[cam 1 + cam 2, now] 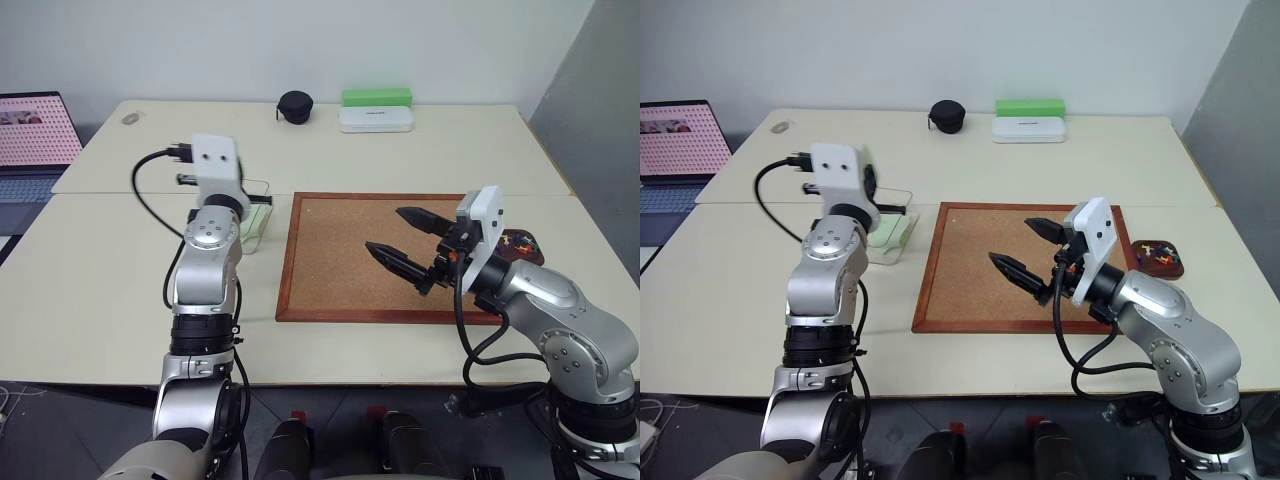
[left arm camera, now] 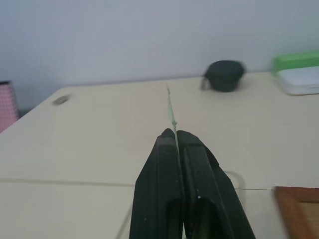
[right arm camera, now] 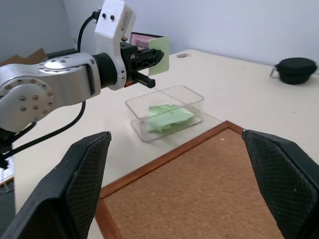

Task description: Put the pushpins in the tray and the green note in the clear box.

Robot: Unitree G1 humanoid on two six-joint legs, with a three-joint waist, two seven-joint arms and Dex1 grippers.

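Note:
My left gripper is shut on a pale green note, which it holds upright above the table just beyond the clear box. Crumpled pale green paper lies inside that box. Seen from the left wrist, the held green note is edge-on between the shut fingers. My right gripper hangs open and empty over the cork board. Behind its wrist sits the small reddish-brown tray with several coloured pushpins in it.
A wood-framed cork board lies at the centre of the table. A black pouch, a bright green block and a white case stand at the far edge. A laptop sits at the far left.

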